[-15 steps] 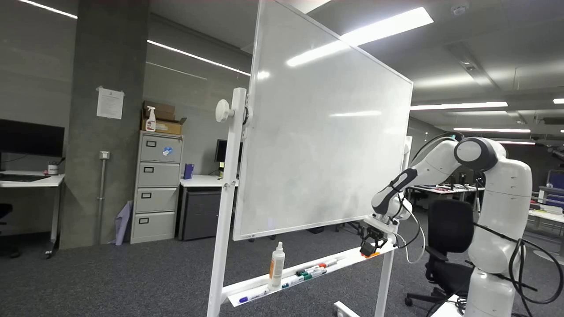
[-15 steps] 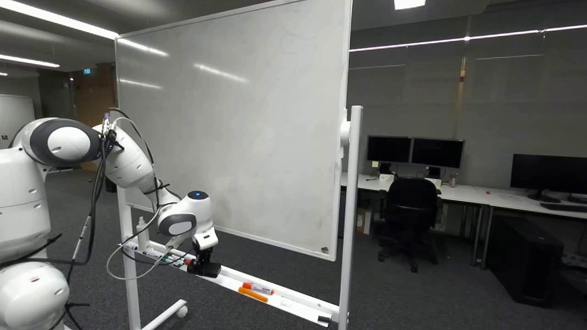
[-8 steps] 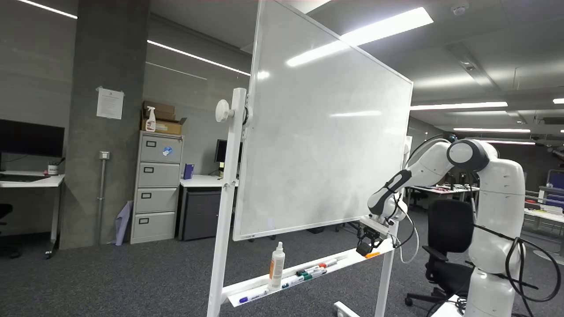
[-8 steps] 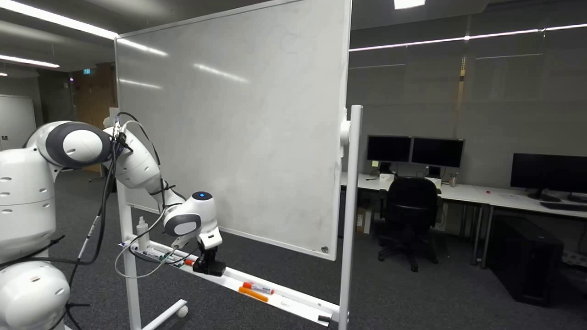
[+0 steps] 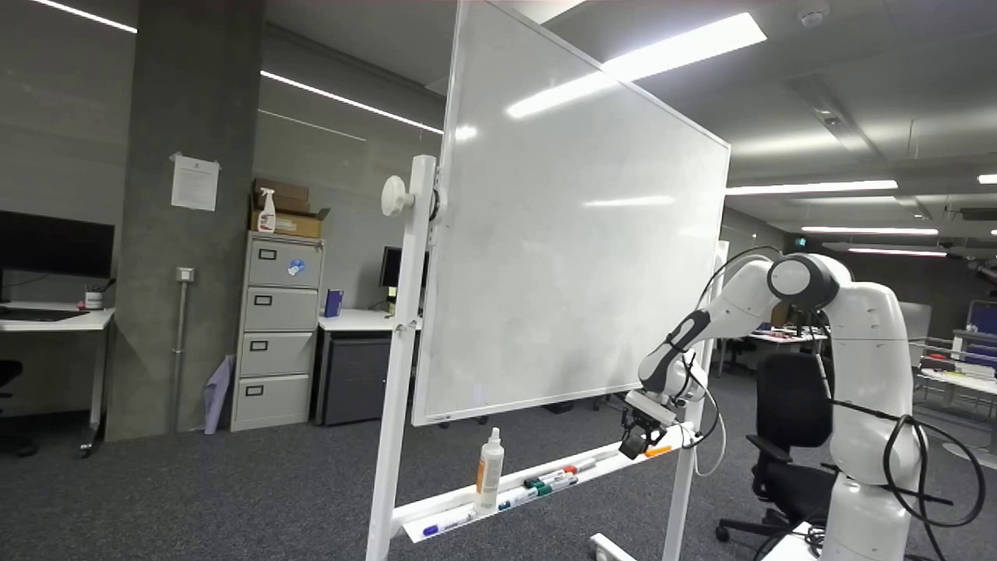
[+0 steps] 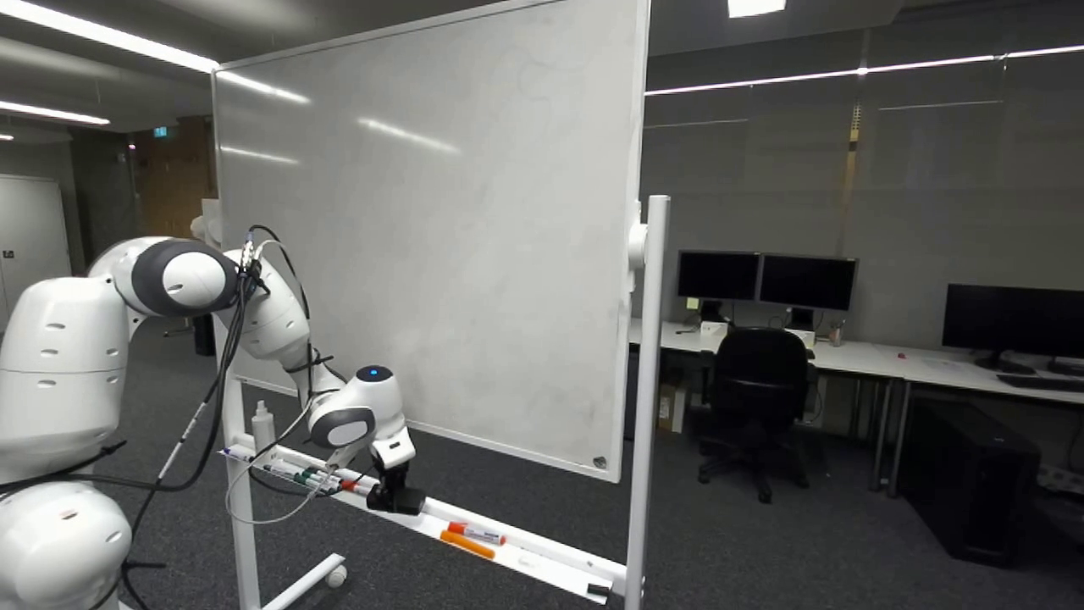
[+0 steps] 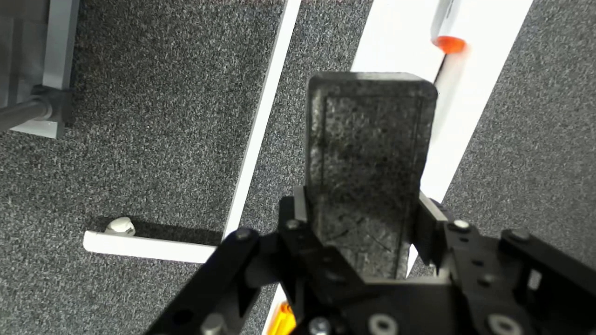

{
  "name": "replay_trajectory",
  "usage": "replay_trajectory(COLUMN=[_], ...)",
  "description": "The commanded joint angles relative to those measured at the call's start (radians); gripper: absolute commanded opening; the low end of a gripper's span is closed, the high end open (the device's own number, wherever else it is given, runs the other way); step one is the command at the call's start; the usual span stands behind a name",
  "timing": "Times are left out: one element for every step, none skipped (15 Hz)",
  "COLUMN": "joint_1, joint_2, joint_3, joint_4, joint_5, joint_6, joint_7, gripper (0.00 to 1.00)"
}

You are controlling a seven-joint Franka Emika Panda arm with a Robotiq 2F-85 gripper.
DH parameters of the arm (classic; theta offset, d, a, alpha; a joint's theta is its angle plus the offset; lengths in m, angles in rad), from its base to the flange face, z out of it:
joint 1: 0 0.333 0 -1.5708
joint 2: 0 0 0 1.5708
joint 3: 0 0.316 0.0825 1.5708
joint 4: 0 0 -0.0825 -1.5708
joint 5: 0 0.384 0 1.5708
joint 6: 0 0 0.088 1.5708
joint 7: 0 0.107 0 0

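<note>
Wrist view: dark block (image 7: 370, 153) clamped between the jaws across its narrower width, presumably to suit their span. In both exterior views it is held near the tray (image 6: 559, 571), contact unclear; markers (image 6: 478, 534) are laid lengthwise there, likely against rolling off.

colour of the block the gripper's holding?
The block is dark grey to near-black, with a mottled face; best seen in the wrist view.

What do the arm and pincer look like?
The Franka Panda arm is white and rounded, with dark grey joint bands, black and white cables and a blue wrist light. The Robotiq pincer is black and angular, with metal screw heads.
</note>
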Motion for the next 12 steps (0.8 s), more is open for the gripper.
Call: replay_trajectory(joint_1=[-0.008,-0.016,-0.032,-0.043,-0.052,-0.061,-0.063,-0.063,-0.059,-0.057,-0.055,-0.055], joint_2=[0.043,0.047,0.052,0.055,0.058,0.062,0.065,0.071,0.077,0.083,0.088,0.089], joint_3=[0.029,0.042,0.061,0.074,0.087,0.1,0.105,0.107,0.102,0.097,0.09,0.088], joint_4=[0.027,0.031,0.043,0.052,0.061,0.073,0.079,0.084,0.088,0.09,0.091,0.09], joint_5=[0.056,0.083,0.124,0.16,0.196,0.229,0.249,0.261,0.261,0.258,0.25,0.248], joint_6=[0.049,0.05,0.034,0.022,0.019,0.016,0.021,0.028,0.035,0.036,0.042,0.043], joint_7=[-0.005,-0.011,-0.026,-0.037,-0.045,-0.05,-0.053,-0.053,-0.044,-0.037,-0.029,-0.026], gripper=[0.3,0.3,0.3,0.3,0.3,0.3,0.3,0.3,0.3,0.3,0.3,0.3])
